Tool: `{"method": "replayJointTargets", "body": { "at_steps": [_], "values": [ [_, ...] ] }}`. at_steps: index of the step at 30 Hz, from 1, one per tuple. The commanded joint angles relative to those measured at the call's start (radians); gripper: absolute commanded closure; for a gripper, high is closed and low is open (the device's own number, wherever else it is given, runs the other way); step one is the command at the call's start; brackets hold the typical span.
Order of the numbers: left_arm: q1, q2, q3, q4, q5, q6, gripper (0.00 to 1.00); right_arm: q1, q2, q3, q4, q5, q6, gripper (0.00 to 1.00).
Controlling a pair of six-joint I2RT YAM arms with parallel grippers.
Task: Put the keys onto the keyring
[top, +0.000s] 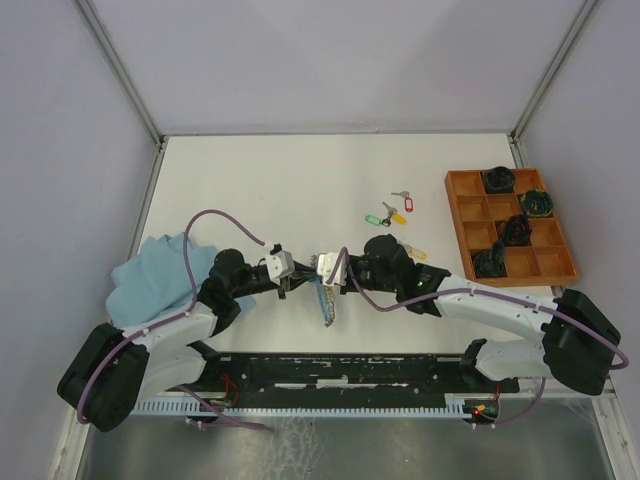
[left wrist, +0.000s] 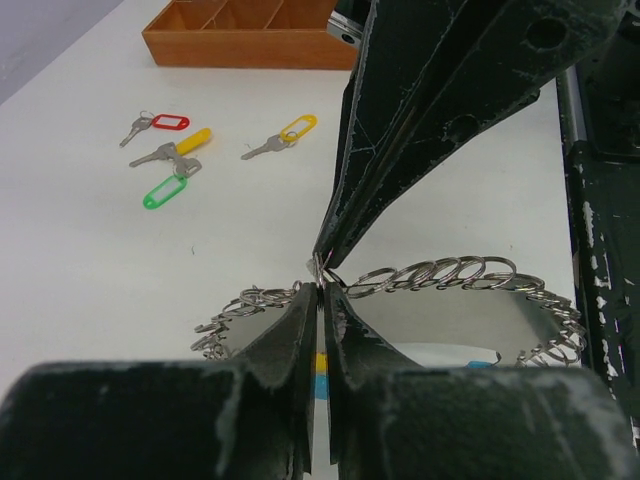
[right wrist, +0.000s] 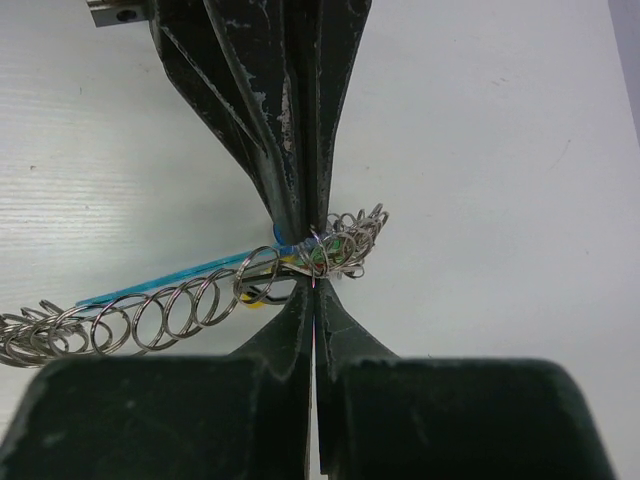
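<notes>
The keyring [left wrist: 440, 272] is a thin metal loop strung with several small split rings, and its blue sleeve [right wrist: 165, 280] hangs between the arms [top: 326, 303]. My left gripper [left wrist: 320, 287] and right gripper [right wrist: 315, 288] meet tip to tip. Both are shut on the same spot of the keyring, at a bunch of small rings [right wrist: 345, 245]. Loose keys lie on the table beyond. One has a red tag [left wrist: 168, 122], one a green tag [left wrist: 163, 190], and two have yellow tags [left wrist: 192, 141] [left wrist: 297, 127]. In the top view the keys [top: 390, 213] lie right of centre, and one more key [top: 416, 251] lies beside the right arm.
A wooden compartment tray [top: 456, 214] with dark coiled bundles stands at the right. A light blue cloth [top: 150, 275] lies at the left, partly under the left arm. Grey walls enclose the table on the far side and both flanks.
</notes>
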Motion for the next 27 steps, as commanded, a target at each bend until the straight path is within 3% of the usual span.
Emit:
{"method": "replayJointTargets", "body": {
  "at_steps": [1, 15, 27],
  "values": [
    [-0.001, 0.012, 0.025, 0.069, 0.058, -0.001, 0.84, 0.004, -0.033, 0.071, -0.041, 0.006, -0.038, 0.99],
    [-0.001, 0.065, 0.062, 0.025, 0.121, 0.02, 0.78, 0.006, -0.004, 0.159, -0.13, -0.045, -0.097, 0.99],
    [-0.001, 0.094, 0.1, -0.042, 0.054, -0.022, 0.74, 0.005, -0.004, 0.174, -0.145, -0.052, -0.117, 0.99]
  ]
}}
